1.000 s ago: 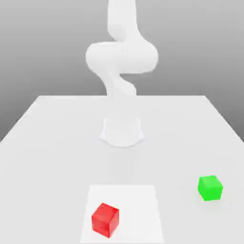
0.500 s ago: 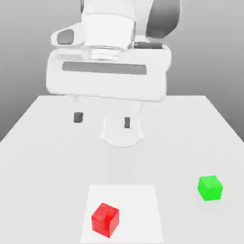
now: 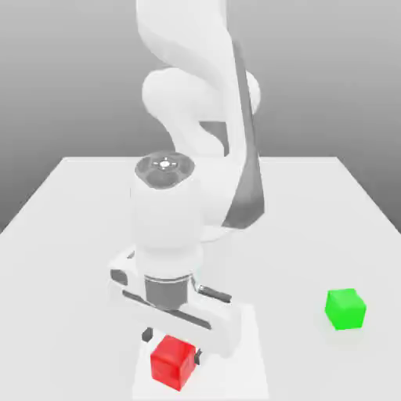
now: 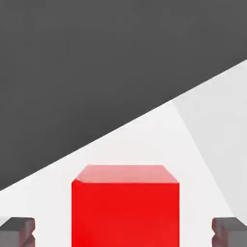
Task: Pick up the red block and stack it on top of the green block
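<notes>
Having dropped, jaws [image 3: 171, 347] now straddle the red block [image 3: 173, 362].

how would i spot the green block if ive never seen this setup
Start at the white table with the white arm standing on it. In the exterior view, look toward the table's right side: the green block sits there alone. The only other cube, the red block, lies under the gripper.

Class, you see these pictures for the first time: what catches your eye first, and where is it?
The big white arm bends down over the table's near edge, its gripper straddling the red block. The green block sits alone, off to the exterior view's right.
</notes>
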Controlling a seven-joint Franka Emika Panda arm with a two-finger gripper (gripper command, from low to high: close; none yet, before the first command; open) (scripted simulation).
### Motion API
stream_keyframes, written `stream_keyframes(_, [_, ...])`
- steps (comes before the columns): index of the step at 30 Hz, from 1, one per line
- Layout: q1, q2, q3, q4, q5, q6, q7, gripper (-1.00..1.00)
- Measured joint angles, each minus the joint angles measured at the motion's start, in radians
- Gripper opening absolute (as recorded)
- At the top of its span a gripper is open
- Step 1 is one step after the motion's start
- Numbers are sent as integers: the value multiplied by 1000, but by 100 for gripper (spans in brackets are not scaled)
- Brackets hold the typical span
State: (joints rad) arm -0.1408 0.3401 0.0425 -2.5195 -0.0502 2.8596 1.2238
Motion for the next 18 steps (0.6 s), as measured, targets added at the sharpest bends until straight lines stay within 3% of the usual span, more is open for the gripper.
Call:
stream_keyframes(6, [0, 5, 0, 1, -2, 5, 2, -100])
stream_keyframes(11, [-10, -149, 17, -23, 22, -125, -18, -100])
stream_keyframes(18, [151, -261, 211, -81, 34, -179, -262, -100])
